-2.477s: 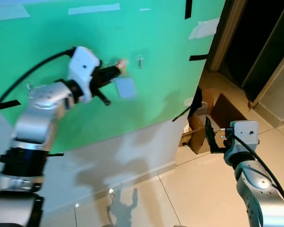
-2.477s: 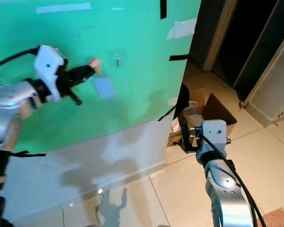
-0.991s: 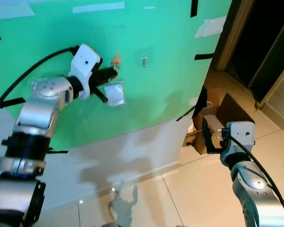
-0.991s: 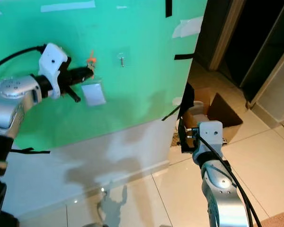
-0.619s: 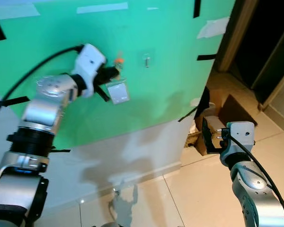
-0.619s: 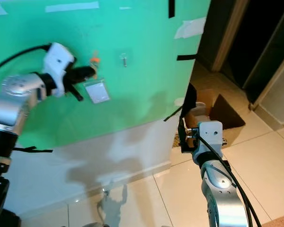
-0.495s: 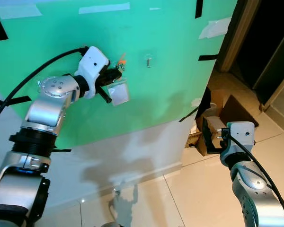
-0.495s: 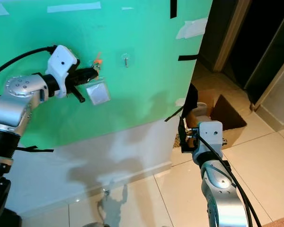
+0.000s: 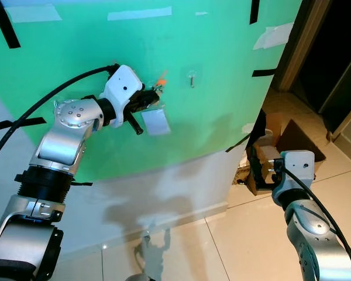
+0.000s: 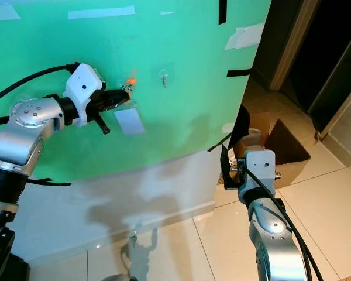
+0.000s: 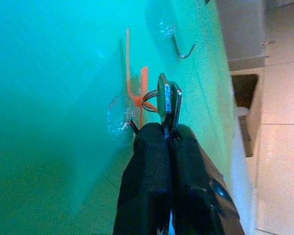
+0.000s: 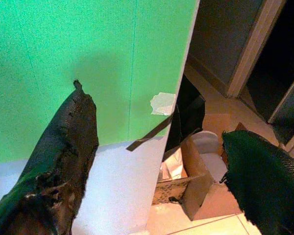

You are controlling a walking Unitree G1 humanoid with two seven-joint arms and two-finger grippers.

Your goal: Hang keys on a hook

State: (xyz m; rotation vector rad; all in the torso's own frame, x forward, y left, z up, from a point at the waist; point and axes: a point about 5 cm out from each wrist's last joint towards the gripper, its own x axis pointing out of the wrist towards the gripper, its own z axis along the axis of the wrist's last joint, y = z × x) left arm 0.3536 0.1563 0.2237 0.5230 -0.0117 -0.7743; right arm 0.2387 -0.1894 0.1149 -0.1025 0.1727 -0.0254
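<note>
1. The left gripper [image 9: 154,96] is raised against the green wall [image 9: 210,47], its two black fingers [image 11: 154,181] pressed together on the keys [image 11: 167,100].
2. In the left wrist view the keys stand edge-on out of the fingertips, with a thin metal ring [image 11: 149,100] at their side.
3. An orange tag [image 11: 137,95] sits beside the ring, right against the wall; in the head views it shows as a small orange fleck [image 10: 130,80] just past the fingertips.
4. A clear stick-on hook [image 11: 120,120] is fixed to the wall just beside the fingertips and the ring. Whether the ring is already over it cannot be told.
5. A second hook [image 9: 191,78], metal on a clear pad, is on the wall a little further to the robot's right, apart from the keys.
6. A pale blue-white card [image 9: 155,122] hangs below the left gripper, close to the wall.
7. The right gripper [image 9: 255,170] is held low by the wall's edge, near a cardboard box [image 9: 281,132] on the tiled floor [image 9: 234,246]. Its fingers [image 12: 63,147] are spread wide with nothing between them.
8. Strips of black tape [image 9: 4,24] and pale tape [image 9: 138,13] are stuck on the wall.
</note>
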